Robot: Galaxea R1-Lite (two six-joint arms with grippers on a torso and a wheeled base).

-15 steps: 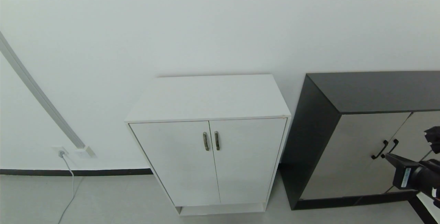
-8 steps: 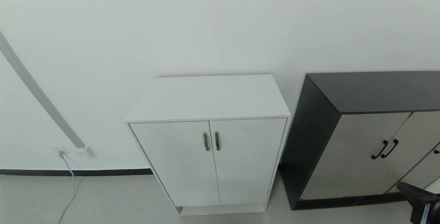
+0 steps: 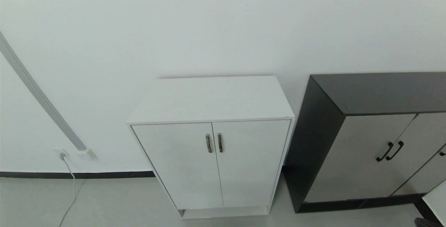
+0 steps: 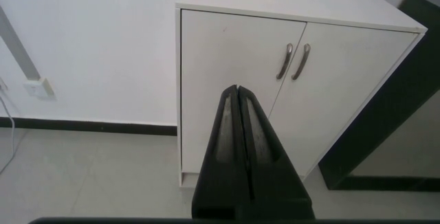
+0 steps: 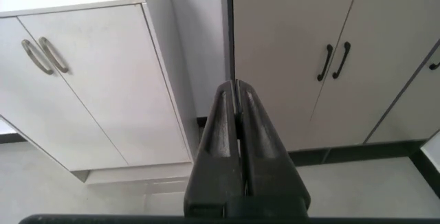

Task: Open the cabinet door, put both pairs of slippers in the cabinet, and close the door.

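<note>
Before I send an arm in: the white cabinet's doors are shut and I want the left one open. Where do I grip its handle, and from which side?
Grip the left handle at mid-length, coming straight from the front and straddling it sideways. It is an upright bar standing off the left door at its inner edge, so a level pinch there should pull it open.

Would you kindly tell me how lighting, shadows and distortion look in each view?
Head view: soft, even light, no glare on the white cabinet; its sides taper downward. Left wrist view: the left gripper shows dark against it. Right wrist view: shade between it and the dark cabinet.
</note>
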